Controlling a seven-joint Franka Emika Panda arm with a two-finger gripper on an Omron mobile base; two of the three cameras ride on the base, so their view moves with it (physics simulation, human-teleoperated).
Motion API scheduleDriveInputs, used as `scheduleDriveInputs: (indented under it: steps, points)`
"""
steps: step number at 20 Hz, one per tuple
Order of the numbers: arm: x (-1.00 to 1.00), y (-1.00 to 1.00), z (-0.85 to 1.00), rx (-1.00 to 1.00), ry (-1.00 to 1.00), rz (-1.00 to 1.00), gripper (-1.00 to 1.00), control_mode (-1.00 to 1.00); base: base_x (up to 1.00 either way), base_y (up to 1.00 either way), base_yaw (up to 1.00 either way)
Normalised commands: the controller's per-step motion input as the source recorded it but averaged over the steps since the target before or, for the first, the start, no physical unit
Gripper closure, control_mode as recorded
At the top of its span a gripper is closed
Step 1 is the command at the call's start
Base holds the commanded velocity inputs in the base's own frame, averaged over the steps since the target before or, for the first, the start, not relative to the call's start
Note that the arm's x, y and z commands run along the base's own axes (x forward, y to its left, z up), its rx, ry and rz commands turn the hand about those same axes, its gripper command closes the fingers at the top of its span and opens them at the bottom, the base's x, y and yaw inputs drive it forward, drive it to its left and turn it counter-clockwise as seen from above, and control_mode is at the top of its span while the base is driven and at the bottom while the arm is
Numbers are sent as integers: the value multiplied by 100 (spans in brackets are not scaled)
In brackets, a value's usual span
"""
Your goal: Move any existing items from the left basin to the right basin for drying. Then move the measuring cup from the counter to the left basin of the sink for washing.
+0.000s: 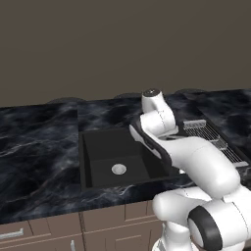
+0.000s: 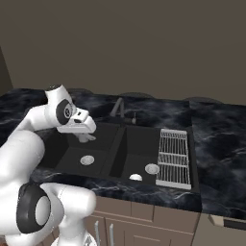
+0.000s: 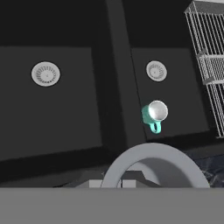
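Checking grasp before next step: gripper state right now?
Gripper: shut on the measuring cup, above the left basin.

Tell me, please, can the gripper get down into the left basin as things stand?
Probably yes: the gripper hangs just above the left basin, whose floor holds nothing but its drain; the teal mug sits in the right basin.

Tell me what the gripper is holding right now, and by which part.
The measuring cup, with the gripper shut on what looks like its near rim wall; the contact itself is hidden.
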Motion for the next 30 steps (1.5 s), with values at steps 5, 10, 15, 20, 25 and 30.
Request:
scheduleDriveInputs:
  steps: [5, 10, 15, 20, 25, 30]
  points:
    - [6, 58, -49, 3, 0, 12, 100, -100, 0, 0, 0]
    - [19, 53, -42, 4, 0, 12, 100, -100, 0, 0, 0]
    - [36, 46, -39, 5, 0, 11, 100, -100, 0, 0, 0]
    - [45, 39, -34, 4, 4, 10, 100, -100, 0, 0, 0]
    - [37, 33, -33, 1, 5, 9, 100, -100, 0, 0, 0]
    - [22, 17, -36, 0, 4, 8, 100, -100, 0, 0, 0]
